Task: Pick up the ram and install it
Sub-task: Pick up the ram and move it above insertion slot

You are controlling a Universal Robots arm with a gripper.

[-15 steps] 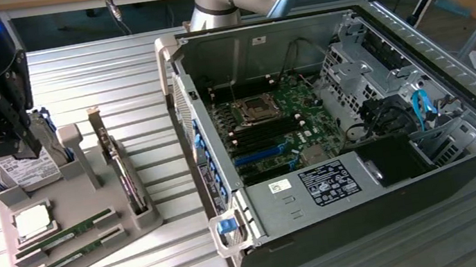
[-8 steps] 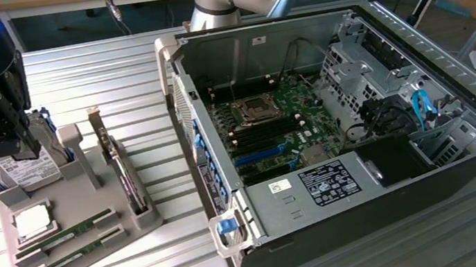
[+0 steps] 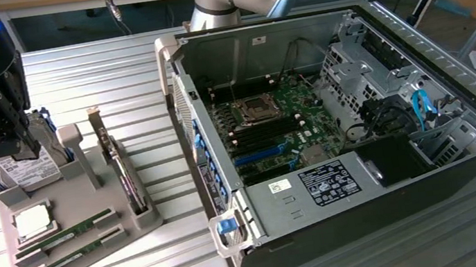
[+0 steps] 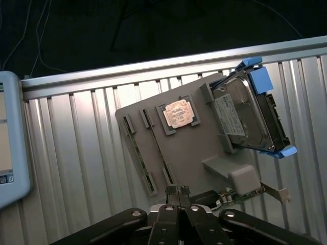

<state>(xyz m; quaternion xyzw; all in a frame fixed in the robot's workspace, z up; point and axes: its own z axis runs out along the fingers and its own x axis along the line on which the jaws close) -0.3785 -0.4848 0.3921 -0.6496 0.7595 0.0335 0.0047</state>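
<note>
expansion card (image 4: 255,192) partly behind the pincer (image 4: 178,190)

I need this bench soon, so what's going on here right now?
A robot arm is partway through a ram install. Its end effector is shut and empty, hanging above the gray parts holder beside the open computer case. Both ram sticks lie in their slots on the holder, near the processor chip, hard drive and expansion card. Nothing has been picked up yet.
</note>
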